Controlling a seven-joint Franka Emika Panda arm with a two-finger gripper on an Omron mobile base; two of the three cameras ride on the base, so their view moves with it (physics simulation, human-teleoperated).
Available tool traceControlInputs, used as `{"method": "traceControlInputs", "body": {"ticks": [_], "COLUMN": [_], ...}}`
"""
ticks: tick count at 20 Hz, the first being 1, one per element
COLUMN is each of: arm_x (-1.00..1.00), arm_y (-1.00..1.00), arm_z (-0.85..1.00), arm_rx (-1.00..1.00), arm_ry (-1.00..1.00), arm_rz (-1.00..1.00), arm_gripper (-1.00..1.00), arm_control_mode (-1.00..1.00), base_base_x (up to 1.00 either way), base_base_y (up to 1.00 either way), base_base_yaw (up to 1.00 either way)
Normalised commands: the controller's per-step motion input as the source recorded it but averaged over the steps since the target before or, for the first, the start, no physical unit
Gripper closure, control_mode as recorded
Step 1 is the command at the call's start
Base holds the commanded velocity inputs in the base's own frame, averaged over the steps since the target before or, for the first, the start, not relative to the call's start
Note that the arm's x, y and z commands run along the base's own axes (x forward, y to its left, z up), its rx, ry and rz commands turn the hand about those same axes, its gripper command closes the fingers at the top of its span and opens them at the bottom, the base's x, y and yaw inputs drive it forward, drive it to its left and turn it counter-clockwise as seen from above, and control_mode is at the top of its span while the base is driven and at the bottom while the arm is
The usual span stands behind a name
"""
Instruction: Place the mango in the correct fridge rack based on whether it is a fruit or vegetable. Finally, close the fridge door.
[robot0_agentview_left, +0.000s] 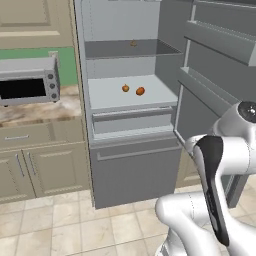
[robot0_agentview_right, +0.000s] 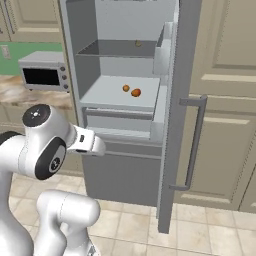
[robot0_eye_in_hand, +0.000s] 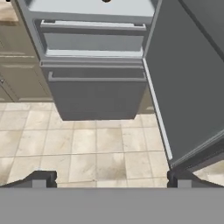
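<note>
Mango (robot0_agentview_left: 140, 91) on fridge rack (robot0_agentview_left: 150, 98) — seemingly

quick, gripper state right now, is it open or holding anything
Gripper: open, fingertips spread wide with nothing between them; it faces the floor tiles in front of the fridge door. The mango already sits on the fridge rack.

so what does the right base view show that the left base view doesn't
Right base view: the tall grey fridge door's outer face with its long vertical handle. Left base view: the door's inner grey shelf bins. Both: the orange-red oval mango beside a smaller round orange fruit on the pale fridge rack, and the silver toaster oven.
</note>
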Motion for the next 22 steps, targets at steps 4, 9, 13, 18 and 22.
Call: {"method": "traceControlInputs", "body": {"ticks": [4, 9, 13, 18, 22], "arm_x": [-0.26, -0.27, -0.03, 0.00, 0.01], "arm_y": [-0.53, -0.83, -0.90, -0.98, -0.99], "arm_z": [0.03, 0.00, 0.00, -0.01, -0.03], "arm_rx": [0.00, 0.01, 0.04, 0.11, 0.12], "arm_ry": [-0.18, -0.17, -0.08, -0.10, -0.08], "arm_rz": [-0.06, -0.12, -0.16, -0.05, 0.00], "arm_gripper": [-1.00, -1.00, -1.00, -1.00, -1.00], "arm_control_mode": [-1.00, -1.00, -1.00, -1.00, -1.00], "base_base_x": [0.00, 0.00, 0.00, 0.00, 0.00], "base_base_y": [0.00, 0.00, 0.00, 0.00, 0.00], "base_base_yaw": [0.00, 0.00, 0.00, 0.00, 0.00]}}
